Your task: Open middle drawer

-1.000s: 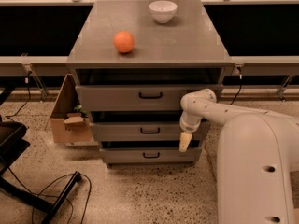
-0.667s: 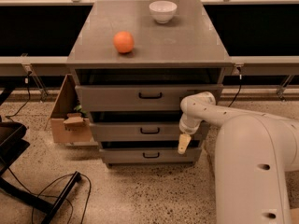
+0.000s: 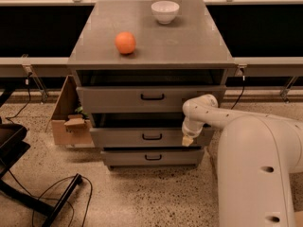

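Hanging at the middle drawer [image 3: 123, 137] front, the gripper [image 3: 188, 140] hides whether its jaws are apart.

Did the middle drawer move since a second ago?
Yes. The middle drawer slid slightly outward, its front now lower against the bottom drawer, with the tool at its right end.

The floor [image 3: 142, 193] before the cabinet [image 3: 184, 46] is free and the handle [image 3: 152, 136] of the middle drawer [image 3: 118, 137] is open from the front, while the hand [image 3: 188, 140] hangs at its right end and a cardboard box [image 3: 68, 135] crowds the left side.
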